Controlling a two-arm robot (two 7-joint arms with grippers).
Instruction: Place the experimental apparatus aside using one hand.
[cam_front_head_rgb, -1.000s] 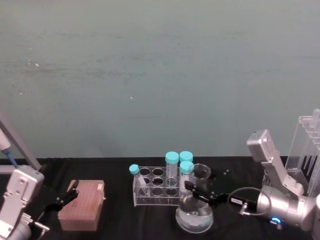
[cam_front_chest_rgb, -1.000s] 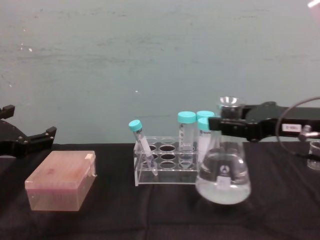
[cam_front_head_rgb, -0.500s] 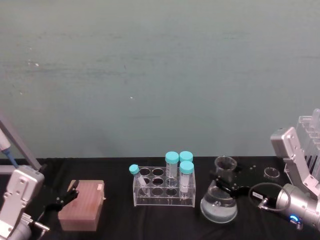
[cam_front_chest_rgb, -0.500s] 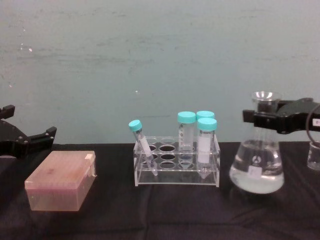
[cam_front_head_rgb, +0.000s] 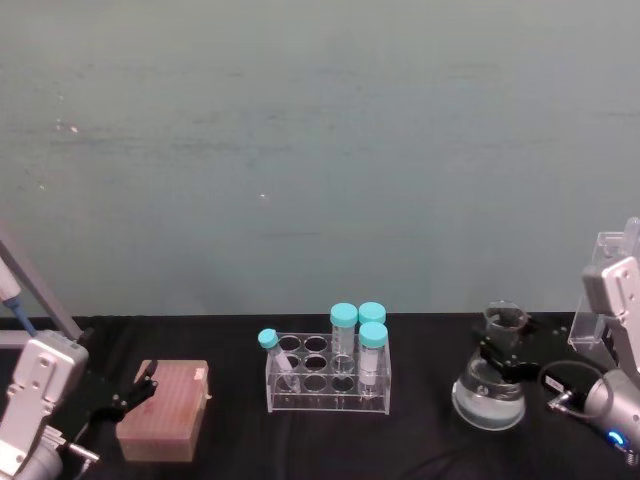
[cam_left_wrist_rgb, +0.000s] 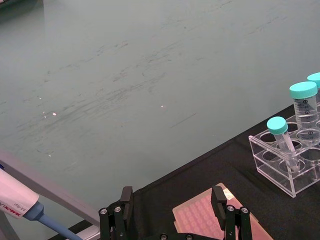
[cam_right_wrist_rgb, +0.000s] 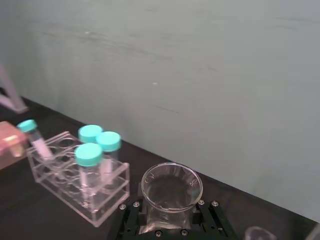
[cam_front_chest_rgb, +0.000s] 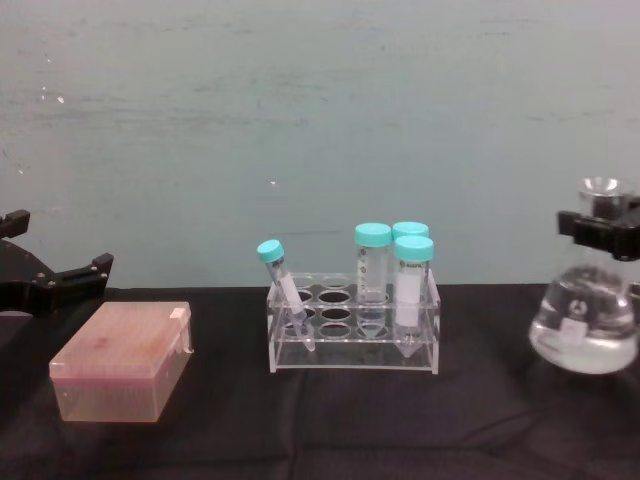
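Note:
The conical flask (cam_front_head_rgb: 488, 393) with clear liquid is at the table's right end, well right of the tube rack. My right gripper (cam_front_head_rgb: 503, 349) is shut on its neck, just under the rim. From the side, the flask (cam_front_chest_rgb: 585, 335) sits low over the black cloth, with the right gripper (cam_front_chest_rgb: 598, 226) clamped across its neck. In the right wrist view the flask's mouth (cam_right_wrist_rgb: 171, 186) sits between the black fingers (cam_right_wrist_rgb: 128, 216). A tall acrylic rack (cam_front_head_rgb: 603, 290) stands at the far right. A small beaker's rim (cam_right_wrist_rgb: 257, 233) shows beside the flask. My left gripper (cam_left_wrist_rgb: 172, 210) is open and parked at the left.
A small clear rack (cam_front_head_rgb: 328, 376) holding teal-capped tubes (cam_front_chest_rgb: 373, 262) stands mid-table. A pink tip box (cam_front_head_rgb: 163, 410) lies at the left, close under the left gripper. A pipette (cam_left_wrist_rgb: 16, 201) on its stand is at the far left.
My right gripper has carried the flask to the right, from beside the small tube rack to the table's right end. The left arm has not moved.

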